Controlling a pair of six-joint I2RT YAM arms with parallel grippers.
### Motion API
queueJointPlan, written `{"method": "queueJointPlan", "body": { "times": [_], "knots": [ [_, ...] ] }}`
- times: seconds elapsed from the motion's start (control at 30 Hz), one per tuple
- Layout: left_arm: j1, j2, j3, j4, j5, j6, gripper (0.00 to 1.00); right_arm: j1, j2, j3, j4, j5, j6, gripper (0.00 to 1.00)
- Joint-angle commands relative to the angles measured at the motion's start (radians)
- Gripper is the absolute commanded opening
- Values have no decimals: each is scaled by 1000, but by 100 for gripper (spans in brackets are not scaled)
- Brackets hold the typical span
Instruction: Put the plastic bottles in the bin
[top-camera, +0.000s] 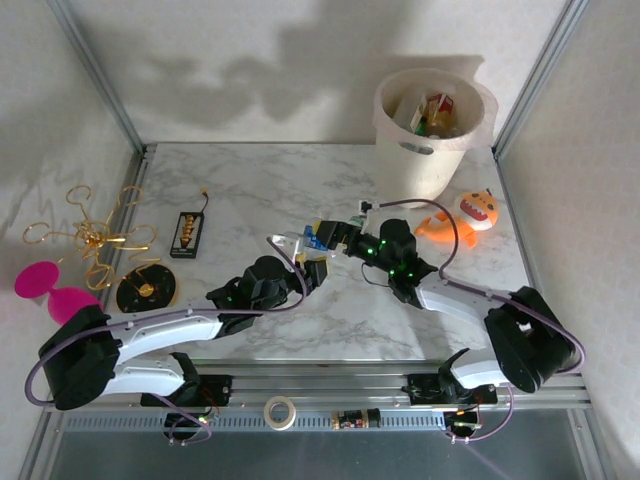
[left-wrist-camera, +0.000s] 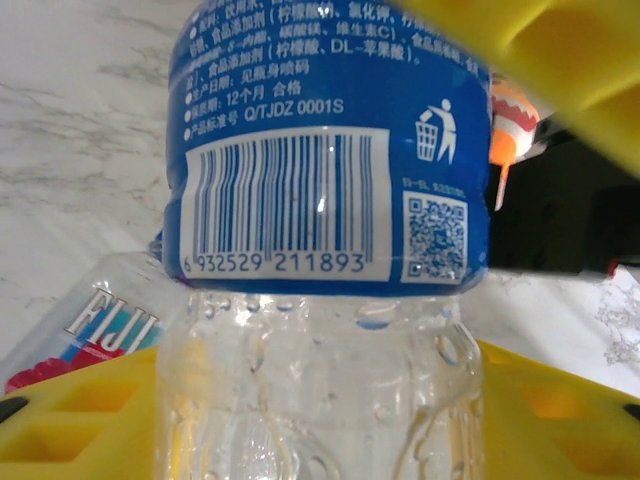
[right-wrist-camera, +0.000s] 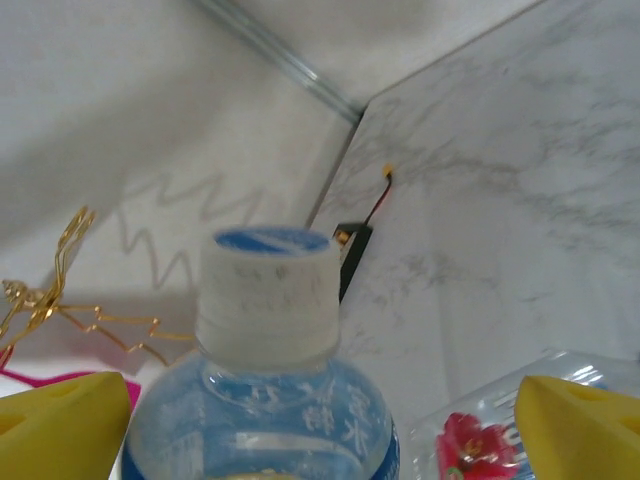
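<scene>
Yellow-fingered, the left gripper (left-wrist-camera: 320, 410) was clamped on the blue-labelled bottle (left-wrist-camera: 330, 180), low on its clear body. The right gripper (right-wrist-camera: 320, 425) stood wide around its capped neck. A mistimed handover could drop it beside the Fiji bottle (left-wrist-camera: 100, 320) on the surface (top-camera: 250, 180), well short of the bin (top-camera: 430, 165).

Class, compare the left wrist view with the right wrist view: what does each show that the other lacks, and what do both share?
Left wrist: the barcode on the clear blue-labelled plastic bottle, an orange toy. Right wrist: that bottle's white screw cap, a gold wire ornament. Both: that bottle, a clear Fiji bottle, yellow fingers, the marble table.
</scene>
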Motion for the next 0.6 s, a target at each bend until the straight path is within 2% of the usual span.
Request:
{"method": "queueJointPlan", "body": {
  "times": [0.0, 0.13, 0.4, 0.47, 0.57],
  "knots": [
    [-7, -27, -27, 46, -49, 28, 49, 45, 49, 50, 52, -46, 15, 98],
    [-7, -38, -45, 56, -58, 20, 50, 62, 99, 78, 56, -78, 21, 91],
    [-7, -64, -73, 72, -70, 19, 52, 67, 137, 87, 79, -87, 44, 64],
    [-7, -68, -77, 74, -73, 18, 56, 67, 140, 86, 83, -79, 48, 60],
    [-7, -76, -86, 81, -89, 2, 69, 67, 142, 89, 80, -54, 42, 57]
  ]
}}
